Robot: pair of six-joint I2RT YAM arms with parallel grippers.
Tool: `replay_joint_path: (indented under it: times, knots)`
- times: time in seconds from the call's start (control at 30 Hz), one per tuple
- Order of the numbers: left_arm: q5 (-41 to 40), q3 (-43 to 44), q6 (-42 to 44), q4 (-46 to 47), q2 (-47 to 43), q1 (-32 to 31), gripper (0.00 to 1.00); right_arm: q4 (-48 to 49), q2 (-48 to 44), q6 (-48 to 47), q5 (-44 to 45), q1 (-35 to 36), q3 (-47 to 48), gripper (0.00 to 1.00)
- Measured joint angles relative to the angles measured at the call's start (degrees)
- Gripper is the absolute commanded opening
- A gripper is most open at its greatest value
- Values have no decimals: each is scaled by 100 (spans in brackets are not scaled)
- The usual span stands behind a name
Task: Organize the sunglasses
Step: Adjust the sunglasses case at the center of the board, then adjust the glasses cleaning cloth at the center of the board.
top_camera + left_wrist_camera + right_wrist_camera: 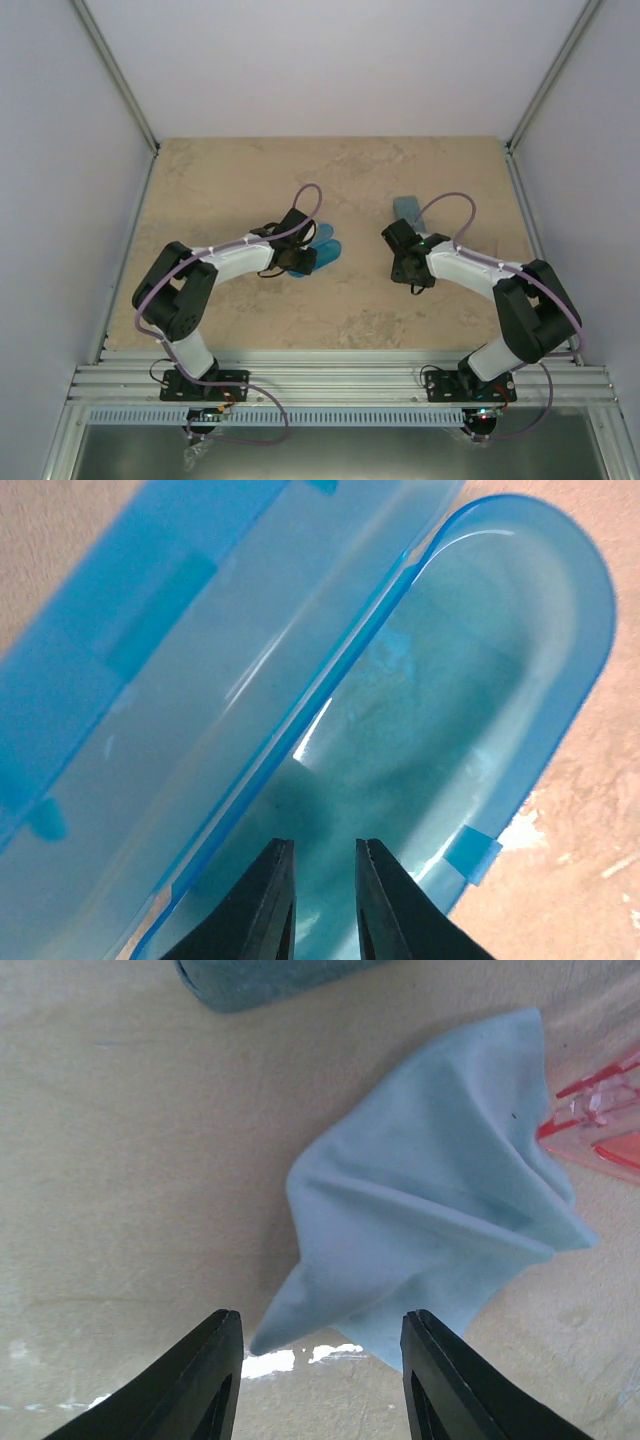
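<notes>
Sunglasses in red-orange plastic (602, 1128) lie ahead and far to the right of the right gripper (320, 1320), only one corner showing at the edge of the wrist view. A light blue cloth (430, 1190) lies crumpled straight ahead of that gripper and touches or overlaps the frame; which one cannot be told. The right gripper is released, its fingers spread wide with nothing between them, hovering over the bench (120, 1160). A grey-blue case (270, 975) sits further ahead, beyond the cloth.

The left gripper (322, 848) is nearly clenched on nothing, a thin gap left between its fingers, poised directly over the open blue case (480, 680), whose lid (150, 680) lies folded back to the left. No glasses show inside the tray.

The step in hand looks like preparing the cases: one stands open and unfilled. The wire-framed pair appears in no view. Next, the right gripper likely needs to close on the light blue cloth just ahead of its fingers.
</notes>
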Motion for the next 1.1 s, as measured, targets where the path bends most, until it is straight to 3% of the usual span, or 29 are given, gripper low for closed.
replay_joint_path:
  times: [0.43, 0.7, 1.1]
  knots:
    - [44, 39, -181, -111, -588, 0, 21, 295, 92, -249, -400, 0, -249, 2]
    - [214, 26, -345, -59, -973, 0, 30, 863, -153, -772, -1268, 0, -385, 1]
    - [684, -693, -885, 398, -2072, 0, 42, 1613, -72, -774, -4081, 66, -387, 1]
